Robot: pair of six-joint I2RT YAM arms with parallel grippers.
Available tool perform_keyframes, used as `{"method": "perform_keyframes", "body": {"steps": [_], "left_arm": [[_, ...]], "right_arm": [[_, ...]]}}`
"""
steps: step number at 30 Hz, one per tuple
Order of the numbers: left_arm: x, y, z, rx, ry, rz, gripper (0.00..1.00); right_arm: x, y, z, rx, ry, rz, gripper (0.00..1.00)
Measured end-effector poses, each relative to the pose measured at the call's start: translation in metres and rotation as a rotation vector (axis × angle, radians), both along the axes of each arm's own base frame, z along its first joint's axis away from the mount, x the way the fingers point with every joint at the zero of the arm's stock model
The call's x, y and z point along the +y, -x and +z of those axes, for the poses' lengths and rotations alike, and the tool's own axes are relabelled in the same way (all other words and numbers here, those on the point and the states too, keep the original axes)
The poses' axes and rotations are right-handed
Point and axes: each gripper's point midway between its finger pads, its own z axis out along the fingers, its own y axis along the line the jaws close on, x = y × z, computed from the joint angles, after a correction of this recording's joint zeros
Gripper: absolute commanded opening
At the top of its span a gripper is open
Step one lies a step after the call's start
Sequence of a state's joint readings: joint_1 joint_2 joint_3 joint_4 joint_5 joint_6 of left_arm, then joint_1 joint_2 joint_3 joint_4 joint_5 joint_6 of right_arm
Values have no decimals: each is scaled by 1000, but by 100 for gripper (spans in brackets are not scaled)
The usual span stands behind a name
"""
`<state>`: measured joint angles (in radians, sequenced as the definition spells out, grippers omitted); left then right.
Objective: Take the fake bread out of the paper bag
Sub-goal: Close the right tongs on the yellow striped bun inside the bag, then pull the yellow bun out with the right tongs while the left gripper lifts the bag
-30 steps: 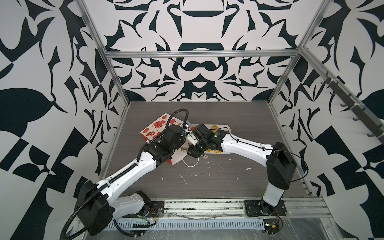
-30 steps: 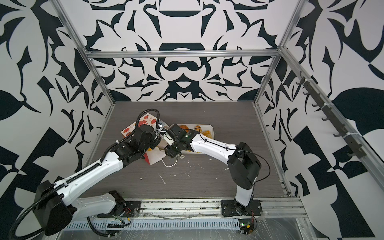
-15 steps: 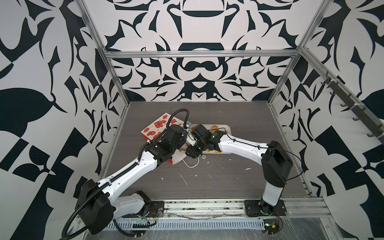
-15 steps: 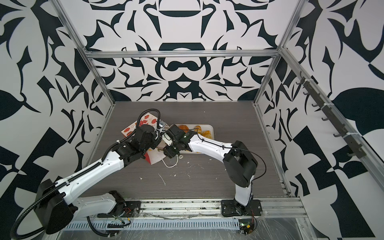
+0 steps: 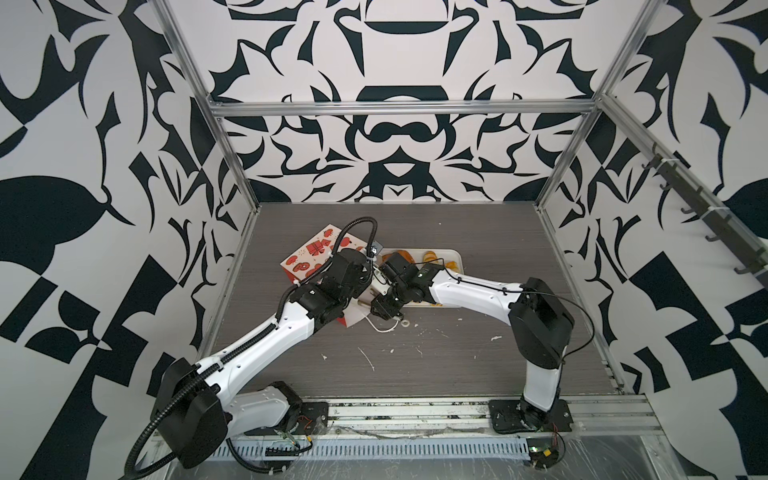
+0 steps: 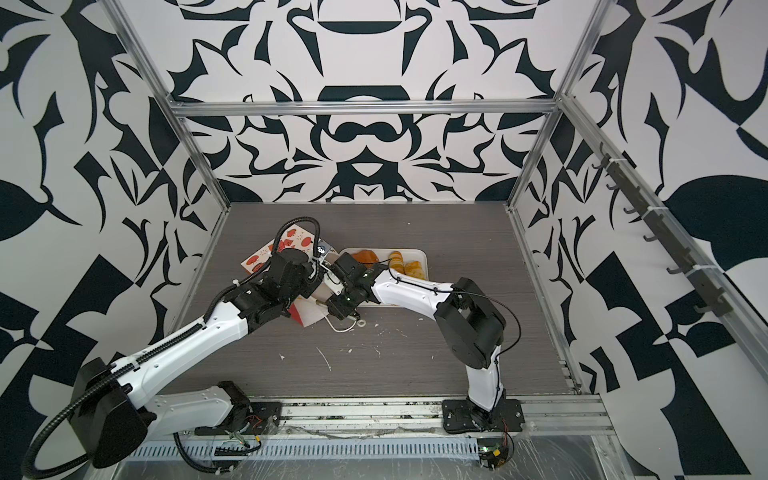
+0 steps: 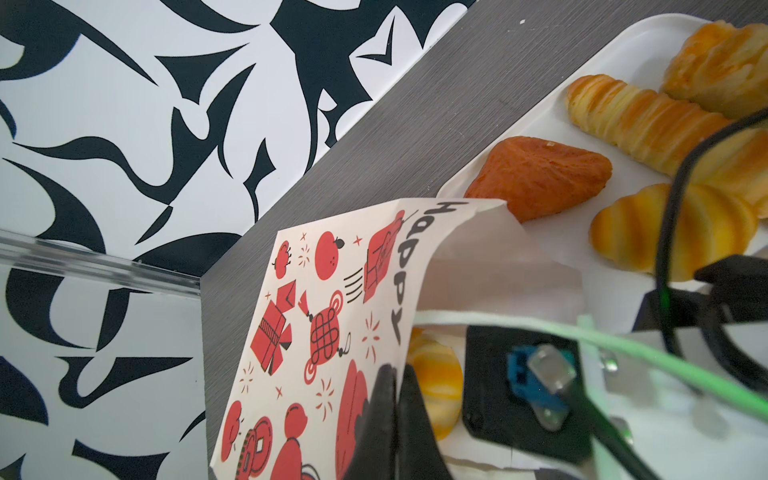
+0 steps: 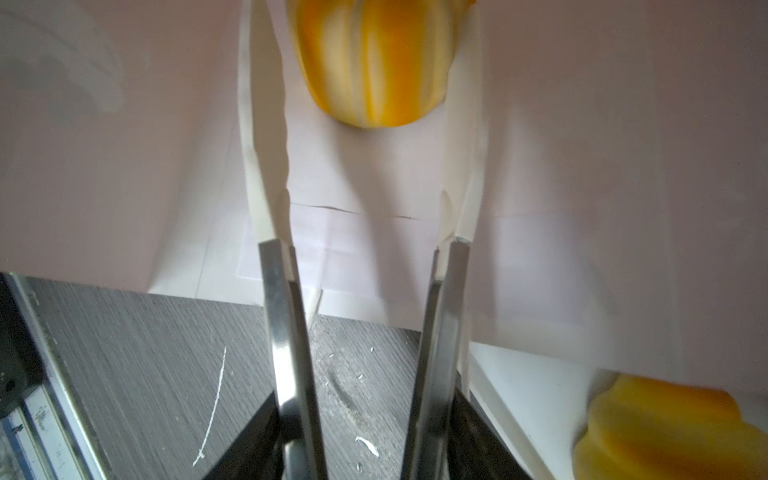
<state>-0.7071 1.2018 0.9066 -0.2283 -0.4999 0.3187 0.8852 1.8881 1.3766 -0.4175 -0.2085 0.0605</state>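
Observation:
The paper bag (image 5: pixel 309 255) (image 7: pixel 316 316) lies on its side at the table's left middle, red motifs outside and white inside, its mouth towards the tray. My left gripper (image 7: pixel 397 370) is shut on the bag's upper wall at the mouth and holds it up. My right gripper (image 8: pixel 365 50) (image 5: pixel 368 305) reaches into the mouth, open. Its white fingertips (image 8: pixel 266 124) stand on either side of a yellow ridged piece of fake bread (image 8: pixel 374 83) (image 7: pixel 436 386) deep in the bag. Whether they touch it I cannot tell.
A flat white tray (image 5: pixel 455 255) (image 7: pixel 623 54) lies right of the bag with several pieces of fake bread on it: an orange-brown triangular one (image 7: pixel 540 178), a long twisted stick (image 7: pixel 640 120), a lumpy loaf (image 7: pixel 723 62). A white cord handle (image 5: pixel 386 330) and paper scraps (image 5: pixel 365 357) lie in front.
My right arm has shifted a little to the left, pushing its gripper further into the bag's mouth. The left gripper has kept its hold on the bag.

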Motion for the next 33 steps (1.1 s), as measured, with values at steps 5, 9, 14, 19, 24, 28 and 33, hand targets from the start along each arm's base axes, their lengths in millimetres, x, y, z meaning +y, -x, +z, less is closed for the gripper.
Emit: {"method": "perform_keyframes", "body": {"steps": [5,9,14,19,24,28,33], "left_arm": [[0,0,0,0,0,0,0],[0,0,0,1,2,-2,0],[-1,0,0,2,3,-3,0],[-1,1,1,2,8,-4,0],[-1,1,1,2,10,-4,0],[-1,1,1,4,11,-7,0],[-2,1,0,6,15,-11,0]], "right_arm": [[0,-1,3,-12,-2,5,60],[-1,0,10,-28,-10,18,62],[-1,-1,15,-48,-12,31,62],[-2,0,14,-53,-3,45,62],[-7,-1,12,-70,25,54,62],[-10,-3,10,-88,48,63,62],[-9,-8,13,-100,58,63,62]]}}
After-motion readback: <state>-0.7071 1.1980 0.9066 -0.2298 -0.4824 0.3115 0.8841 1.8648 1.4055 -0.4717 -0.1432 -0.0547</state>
